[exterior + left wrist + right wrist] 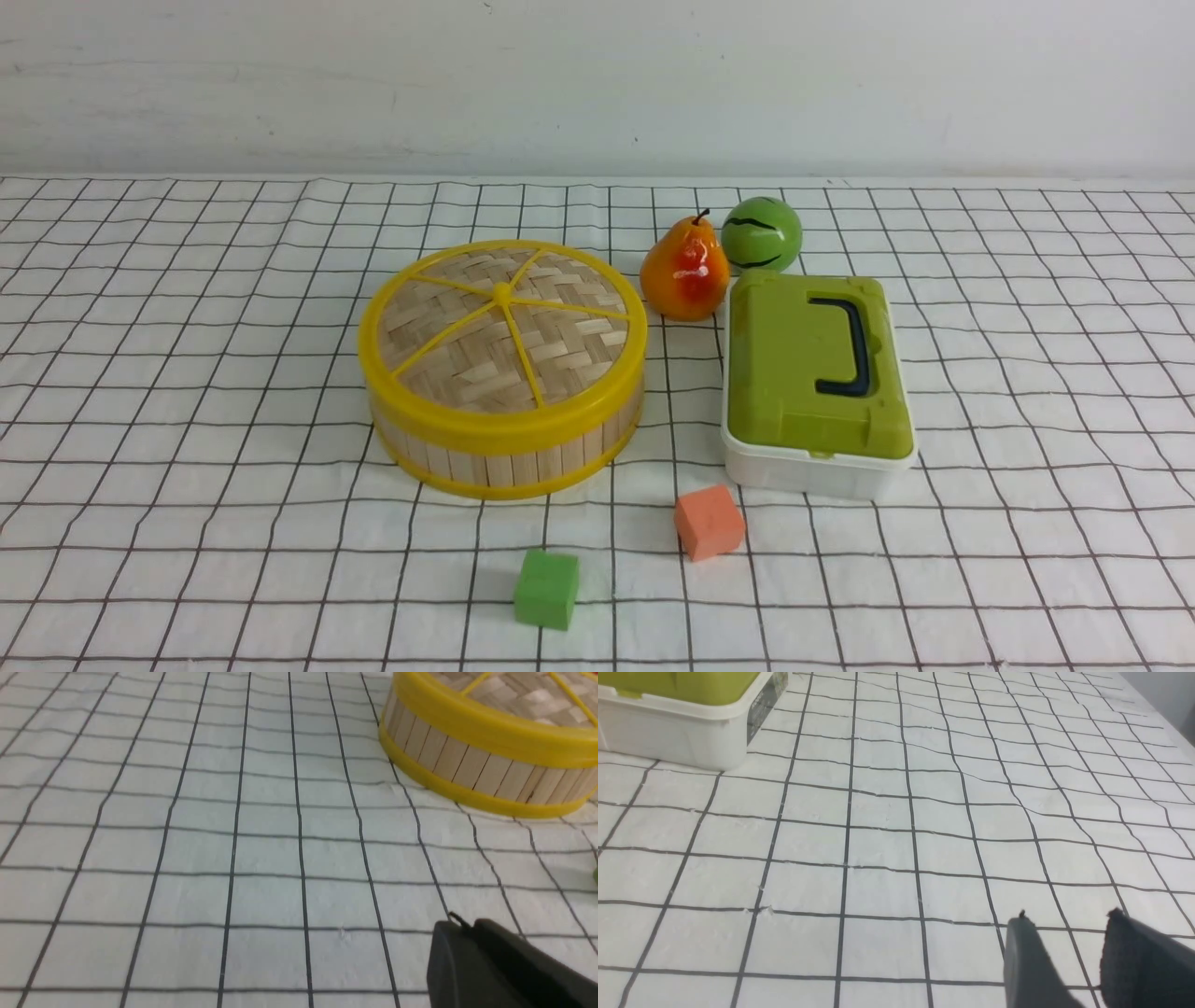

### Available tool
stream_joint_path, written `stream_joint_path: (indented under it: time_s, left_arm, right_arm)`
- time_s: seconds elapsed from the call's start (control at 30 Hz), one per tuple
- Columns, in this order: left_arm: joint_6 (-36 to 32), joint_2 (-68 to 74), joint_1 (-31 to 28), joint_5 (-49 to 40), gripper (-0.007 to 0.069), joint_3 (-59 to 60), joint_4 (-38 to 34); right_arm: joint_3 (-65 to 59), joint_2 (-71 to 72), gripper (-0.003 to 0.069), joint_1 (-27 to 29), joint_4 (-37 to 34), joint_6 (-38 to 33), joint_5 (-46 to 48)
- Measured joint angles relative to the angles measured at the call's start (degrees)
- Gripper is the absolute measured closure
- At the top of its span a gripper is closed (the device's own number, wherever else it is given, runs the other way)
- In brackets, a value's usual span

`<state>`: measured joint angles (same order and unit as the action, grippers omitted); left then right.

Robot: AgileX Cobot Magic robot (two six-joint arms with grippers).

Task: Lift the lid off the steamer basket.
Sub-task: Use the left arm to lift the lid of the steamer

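Observation:
The steamer basket (509, 457), a round tub of pale wooden slats with yellow rims, stands left of the middle of the checked cloth. The lid (504, 322), woven bamboo with a yellow rim and spokes, sits flat on top of it. Neither arm shows in the front view. In the left wrist view the basket (467, 763) with its lid (490, 728) lies some way off from my left gripper (460, 924), whose dark fingers rest together over bare cloth with nothing between them. My right gripper (1069, 919) hangs open over bare cloth, cloth showing between its fingers.
A pear (686, 271) and a green striped ball (761, 233) sit behind and to the right of the basket. A white box with a green lid (817, 373) stands to its right, also in the right wrist view (677, 732). In front lie an orange cube (709, 521) and a green cube (546, 588).

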<state>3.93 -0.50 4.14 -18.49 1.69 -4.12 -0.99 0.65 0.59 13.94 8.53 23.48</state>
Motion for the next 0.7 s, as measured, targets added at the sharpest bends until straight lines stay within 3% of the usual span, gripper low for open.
stream_joint_path:
  time_s: [0.7]
  left_arm:
    - [0.6,0.0,0.0,35.2,0.0581,0.0,0.0]
  right_arm:
    - [0.0,0.0,0.0419,0.0,0.0,0.0,0.0]
